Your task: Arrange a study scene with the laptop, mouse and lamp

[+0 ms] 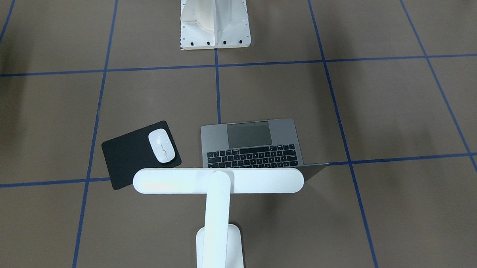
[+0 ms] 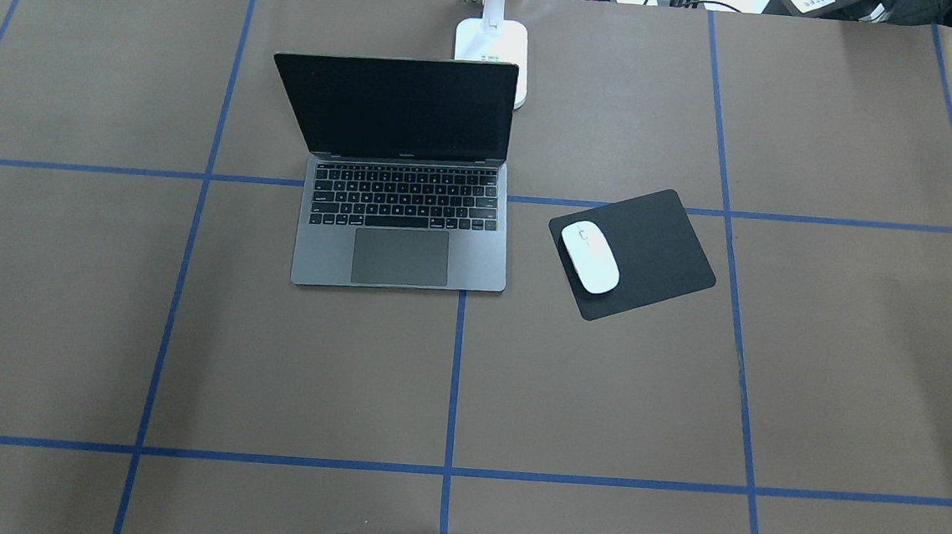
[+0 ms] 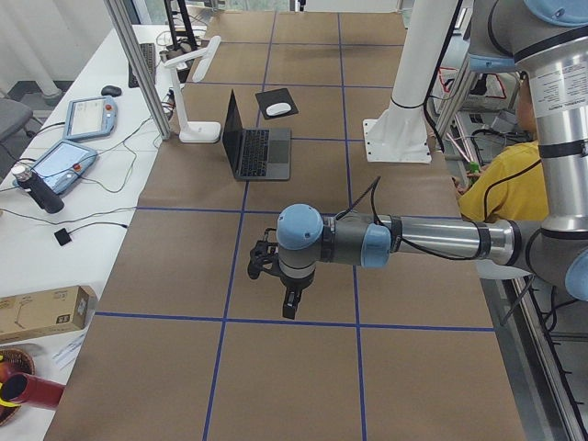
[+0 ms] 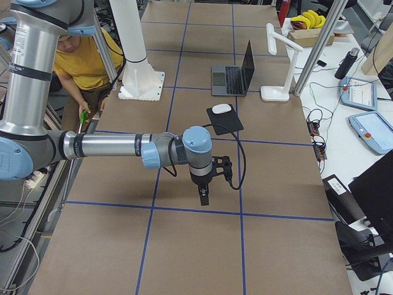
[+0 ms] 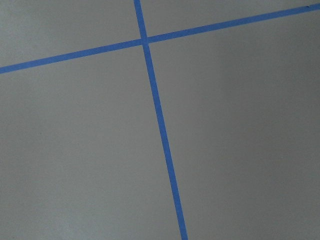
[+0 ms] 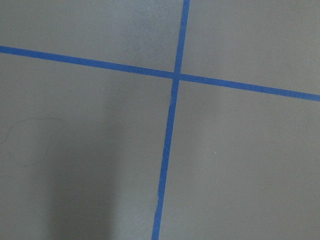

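Observation:
The laptop (image 2: pixel 403 212) stands open at the table's far middle, screen dark. The white mouse (image 2: pixel 590 256) lies on a black mat (image 2: pixel 662 246) to the laptop's right in the overhead view. The lamp (image 1: pixel 218 181) stands behind the laptop, its bar head over the screen edge; its base (image 2: pixel 496 46) shows at the far edge. My left gripper (image 3: pixel 289 308) hangs over bare table far from these things. My right gripper (image 4: pixel 204 198) does the same at the other end. They show only in the side views, so I cannot tell if they are open or shut. Both wrist views show only brown table and blue tape.
The white flared pedestal (image 1: pixel 214 19) with bolt holes stands at the robot's side of the table. A person in yellow (image 4: pixel 86 55) sits beside it. A side bench holds teach pendants (image 3: pixel 87 115) and cables. A metal post (image 3: pixel 138 64) stands near the lamp.

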{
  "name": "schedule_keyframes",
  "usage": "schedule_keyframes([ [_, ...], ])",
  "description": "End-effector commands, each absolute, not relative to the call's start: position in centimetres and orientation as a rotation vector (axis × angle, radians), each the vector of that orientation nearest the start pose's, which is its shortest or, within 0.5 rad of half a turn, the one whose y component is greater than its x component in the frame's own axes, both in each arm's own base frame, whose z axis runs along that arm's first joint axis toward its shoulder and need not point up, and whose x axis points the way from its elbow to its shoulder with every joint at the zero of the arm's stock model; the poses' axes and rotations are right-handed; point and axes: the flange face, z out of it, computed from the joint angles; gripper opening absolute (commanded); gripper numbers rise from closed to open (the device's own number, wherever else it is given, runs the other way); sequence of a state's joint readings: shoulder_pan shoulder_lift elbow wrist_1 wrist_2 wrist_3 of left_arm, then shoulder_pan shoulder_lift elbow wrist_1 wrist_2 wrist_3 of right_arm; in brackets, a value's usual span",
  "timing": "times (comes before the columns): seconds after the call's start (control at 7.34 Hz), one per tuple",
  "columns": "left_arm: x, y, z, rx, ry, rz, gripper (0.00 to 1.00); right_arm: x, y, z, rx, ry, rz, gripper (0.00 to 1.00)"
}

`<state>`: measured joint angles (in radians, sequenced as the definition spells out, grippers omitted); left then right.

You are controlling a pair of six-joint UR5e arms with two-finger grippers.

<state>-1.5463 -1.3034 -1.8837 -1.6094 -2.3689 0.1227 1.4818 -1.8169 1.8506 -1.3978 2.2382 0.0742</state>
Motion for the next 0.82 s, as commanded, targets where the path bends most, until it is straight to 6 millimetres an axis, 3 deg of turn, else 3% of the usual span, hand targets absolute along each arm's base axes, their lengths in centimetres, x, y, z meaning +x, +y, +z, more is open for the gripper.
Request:
schedule_keyframes([
  [0.0, -5.24, -38.63, 61.52, 0.119, 0.795, 0.173, 1.0, 3.57, -40.64, 61.82, 0.143, -0.679, -0.083, 1.0],
  [0.68, -5.24, -38.66, 61.2, 0.126, 0.794, 0.176, 1.0, 3.55, -40.64, 62.51, 0.132, -0.681, -0.086, 1.0],
])
